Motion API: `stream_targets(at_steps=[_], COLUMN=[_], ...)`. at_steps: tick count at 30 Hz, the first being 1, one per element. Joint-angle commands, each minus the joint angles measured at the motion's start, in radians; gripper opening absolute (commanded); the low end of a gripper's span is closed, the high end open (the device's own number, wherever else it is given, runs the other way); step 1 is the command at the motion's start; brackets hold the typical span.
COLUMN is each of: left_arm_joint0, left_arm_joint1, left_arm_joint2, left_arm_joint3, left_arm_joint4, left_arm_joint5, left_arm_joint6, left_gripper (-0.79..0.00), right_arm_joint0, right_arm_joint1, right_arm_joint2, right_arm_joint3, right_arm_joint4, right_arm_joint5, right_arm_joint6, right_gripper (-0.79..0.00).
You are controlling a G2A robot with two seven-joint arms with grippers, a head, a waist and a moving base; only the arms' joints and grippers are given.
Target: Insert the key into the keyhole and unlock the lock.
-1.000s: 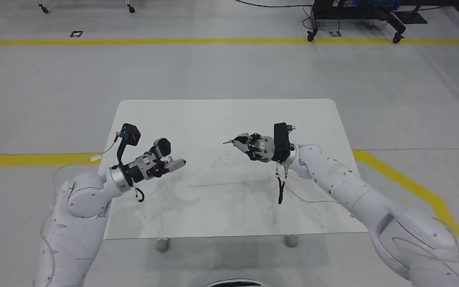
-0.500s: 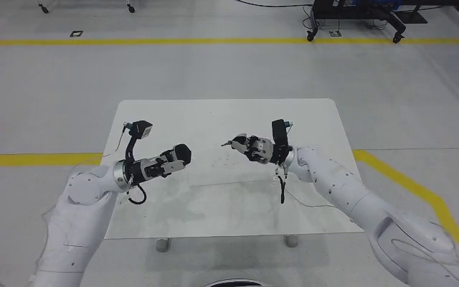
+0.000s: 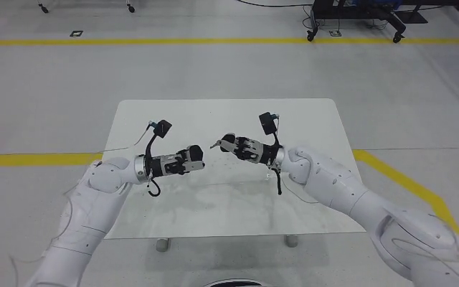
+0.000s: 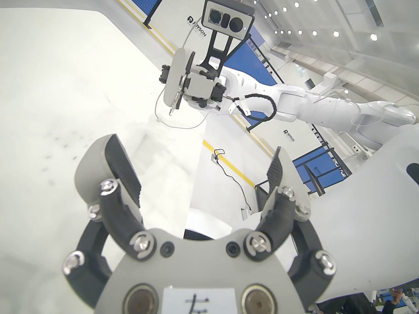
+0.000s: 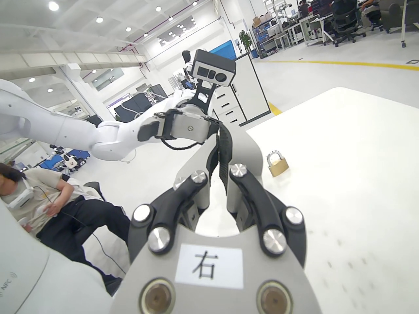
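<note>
Over mid-table: my right gripper (image 3: 221, 143), clamped tight on the key (image 4: 173, 106), key tip pointing left. Just left of it: my left gripper (image 4: 196, 168), jaws spread wide, holding nothing. On the white table (image 3: 301, 201), left of the right gripper: one brass padlock (image 5: 277, 164), shackle closed.

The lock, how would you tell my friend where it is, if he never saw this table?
Find the big white table in the right wrist view. Just beyond the tips of the right gripper, which pinches the key, a small padlock rests on the tabletop. It is the only gold-coloured thing there, with a silver loop at one end.
</note>
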Motion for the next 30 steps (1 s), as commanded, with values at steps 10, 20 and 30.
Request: stream_targets(at_steps=[10, 20, 30], left_arm_joint0=[-0.033, -0.056, -0.083], left_arm_joint1=[0.019, 0.032, 0.035], left_arm_joint2=[0.062, 0.101, 0.143], left_arm_joint3=[0.021, 0.039, 0.056], left_arm_joint4=[-0.028, -0.055, -0.05], left_arm_joint5=[-0.024, -0.034, -0.043], left_arm_joint6=[0.024, 0.034, 0.044], left_gripper=[-0.422, -0.4, -0.529], right_arm_joint0=[-0.011, -0.026, -0.045], right_arm_joint1=[0.018, 0.009, -0.011], right_arm_joint2=[0.015, 0.049, 0.093], right_arm_joint3=[-0.045, -0.054, -0.043], right_arm_joint4=[0.168, 0.262, 0.322], right_arm_joint5=[0.0, 0.0, 0.0], right_arm_joint6=[0.209, 0.359, 0.489], right_gripper=[-0.785, -0.785, -0.785])
